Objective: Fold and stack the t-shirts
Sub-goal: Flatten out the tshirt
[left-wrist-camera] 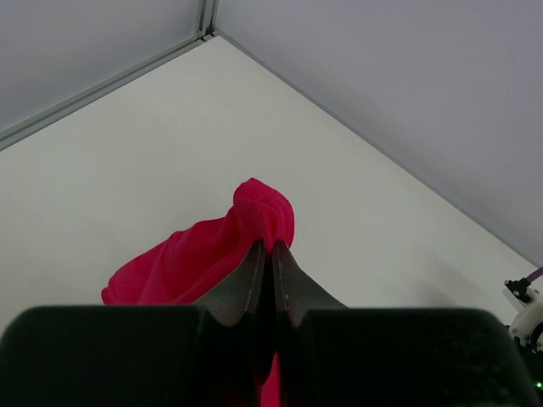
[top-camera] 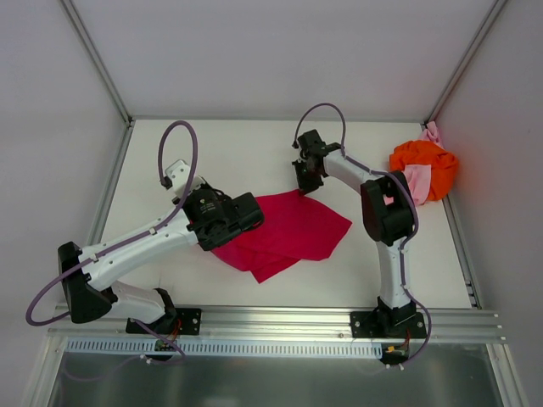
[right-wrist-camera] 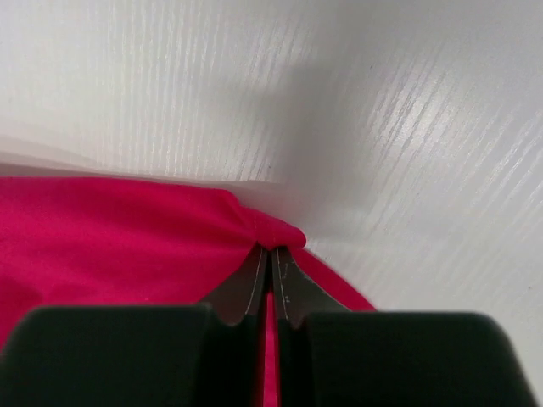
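On the left of the white table (top-camera: 229, 153) we see the left arm reaching in from its base. A faint pale marking on its black wrist housing (top-camera: 206, 210) is too small for us to read. The left gripper (left-wrist-camera: 271, 246) has its jaws pressed together on a fold of the crimson t-shirt (top-camera: 293, 229). In the left wrist view, a small bunch of the cloth pokes out past the fingertips, and more of it falls away toward the table on the left.

From above, the crimson t-shirt lies near the middle of the table between the two arms. It is spread in a rough, skewed sheet, with its left edge under the left gripper and its far corner under the right one. We find no print or label on the cloth that shows.

The right gripper (right-wrist-camera: 271, 252) is closed tight as well, pinching that corner. In its wrist view, the fabric gathers into a small pucker right at the fingertips, low over the table surface.

At the far right, against the table's edge, the orange t-shirt (top-camera: 424, 159) sits crumpled in a heap. The pale pink t-shirt (top-camera: 417, 180) is tangled with it, showing at the front and again behind the heap. Both lie well apart from the crimson one.
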Motion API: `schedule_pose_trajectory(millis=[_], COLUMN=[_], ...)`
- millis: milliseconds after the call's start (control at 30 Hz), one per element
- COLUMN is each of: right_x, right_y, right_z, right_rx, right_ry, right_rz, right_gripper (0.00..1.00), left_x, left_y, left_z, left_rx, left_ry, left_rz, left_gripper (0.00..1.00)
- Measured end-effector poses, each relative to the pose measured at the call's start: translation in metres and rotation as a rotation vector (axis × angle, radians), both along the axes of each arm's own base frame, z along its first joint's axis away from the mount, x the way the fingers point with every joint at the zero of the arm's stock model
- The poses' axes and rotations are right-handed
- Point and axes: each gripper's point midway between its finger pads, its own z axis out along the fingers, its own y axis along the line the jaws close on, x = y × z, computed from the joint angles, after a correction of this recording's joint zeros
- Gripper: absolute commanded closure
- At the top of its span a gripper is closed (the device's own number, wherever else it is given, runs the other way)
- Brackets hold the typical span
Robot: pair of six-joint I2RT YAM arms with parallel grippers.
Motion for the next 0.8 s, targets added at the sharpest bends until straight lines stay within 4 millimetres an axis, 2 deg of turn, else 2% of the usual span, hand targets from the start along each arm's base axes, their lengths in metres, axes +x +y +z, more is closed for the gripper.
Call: schedule_pose_trajectory(millis=[133,200,267,333,433,500,600,667,800], right_x=[0.001,-0.002,-0.003,0.002,0.015,0.017,0.019,0.016,0.002], right_y=[-0.002,-0.009,-0.019,-0.025,-0.034,-0.042,-0.048,-0.056,-0.092], right_z=[0.000,0.003,0.015,0.039,0.096,0.143,0.226,0.271,0.335], right_rx=[-0.013,-0.048,-0.101,-0.136,-0.187,-0.221,-0.272,-0.303,-0.371], right_ry=[-0.028,-0.053,-0.105,-0.187,-0.411,-0.564,-0.829,-0.969,-1.154], right_rz=[0.004,0.003,0.002,-0.003,-0.025,-0.041,-0.067,-0.098,-0.222], right_gripper=[0.99,0.99,0.99,0.99,0.99,0.99,0.99,0.99,0.99], left_x=[0.000,0.000,0.001,0.003,0.005,0.006,0.011,0.014,0.020], left_y=[0.000,-0.002,-0.005,-0.007,-0.011,-0.013,-0.020,-0.026,-0.034], left_z=[0.000,-0.001,-0.004,-0.007,-0.012,-0.014,-0.013,-0.013,-0.014], left_rx=[0.001,0.007,0.019,0.033,0.052,0.062,0.065,0.067,0.075], left_ry=[0.001,0.003,0.009,0.017,0.029,0.034,0.035,0.036,0.042], left_rz=[0.000,-0.004,-0.006,-0.006,-0.006,-0.006,-0.005,-0.006,-0.003], left_gripper=[1.00,1.00,1.00,1.00,1.00,1.00,1.00,1.00,1.00])
